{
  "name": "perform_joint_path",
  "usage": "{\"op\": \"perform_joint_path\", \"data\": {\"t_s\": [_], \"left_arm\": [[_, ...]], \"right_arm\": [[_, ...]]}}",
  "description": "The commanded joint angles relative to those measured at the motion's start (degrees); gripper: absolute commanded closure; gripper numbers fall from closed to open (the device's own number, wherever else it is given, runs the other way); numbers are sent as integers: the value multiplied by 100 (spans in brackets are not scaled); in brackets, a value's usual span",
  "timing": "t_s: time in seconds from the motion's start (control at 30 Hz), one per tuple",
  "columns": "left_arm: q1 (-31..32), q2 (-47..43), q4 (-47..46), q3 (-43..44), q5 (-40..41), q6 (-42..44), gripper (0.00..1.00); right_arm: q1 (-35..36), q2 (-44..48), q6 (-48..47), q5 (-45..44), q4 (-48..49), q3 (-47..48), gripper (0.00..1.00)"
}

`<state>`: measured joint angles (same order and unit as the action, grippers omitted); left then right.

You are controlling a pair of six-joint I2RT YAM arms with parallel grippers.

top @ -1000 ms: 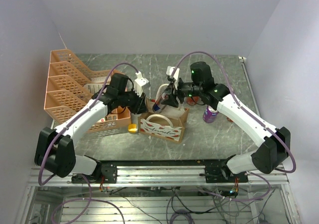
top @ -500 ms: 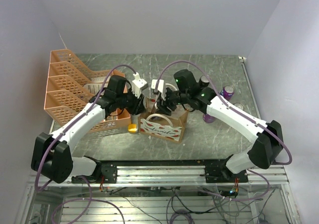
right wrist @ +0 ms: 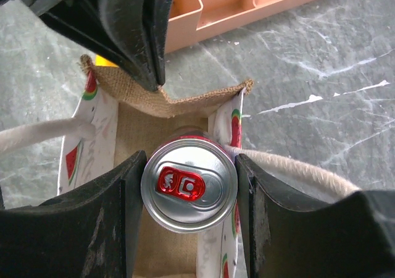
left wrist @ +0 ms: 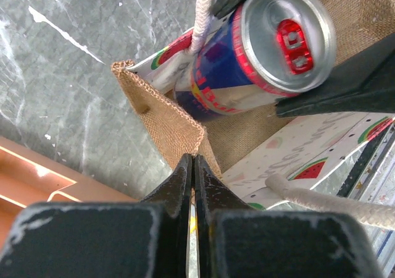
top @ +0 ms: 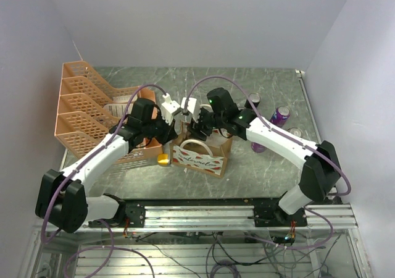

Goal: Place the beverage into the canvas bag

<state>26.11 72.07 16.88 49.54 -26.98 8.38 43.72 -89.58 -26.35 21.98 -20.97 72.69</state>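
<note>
Marble tabletop (top: 247, 173): your right gripper (right wrist: 189, 185) grips the beverage can (left wrist: 271, 43) at the mouth of the canvas bag (top: 200, 159), your left gripper (left wrist: 193, 164) pinching its rim.

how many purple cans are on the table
2: one purple can stands far right; a second purple can sits partly under the right arm. More may be hidden.
</note>
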Motion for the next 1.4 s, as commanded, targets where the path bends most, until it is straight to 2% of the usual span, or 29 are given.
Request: {"op": "perform_joint_path", "data": {"t_s": [0.0, 0.23, 0.4, 0.57, 0.93, 1.1, 1.23, 1.37], "left_arm": [[35, -105, -197, -230, 176, 67, 93], [-73, -385, -520, -537, 142, 105, 93], [-156, -502, -665, -715, -33, 34, 93], [-211, -521, -716, -769, -104, 9, 86], [-229, -440, -717, -792, -204, 44, 79], [-229, -487, -739, -844, -175, 51, 74], [-229, -553, -797, -897, -154, 3, 67], [-229, -567, -817, -902, -141, -14, 65]], "right_arm": [[24, -164, 171, -104, 842, -68, 100], [23, -225, 420, -168, 1542, -447, 100], [24, -389, 496, -153, 1596, -473, 100], [23, -450, 571, -300, 1789, -635, 100], [28, -762, 596, -421, 1842, -614, 99], [29, -859, 621, -474, 1847, -598, 91], [22, -857, 663, -391, 1831, -567, 79], [31, -896, 662, -340, 1757, -483, 70]]}}
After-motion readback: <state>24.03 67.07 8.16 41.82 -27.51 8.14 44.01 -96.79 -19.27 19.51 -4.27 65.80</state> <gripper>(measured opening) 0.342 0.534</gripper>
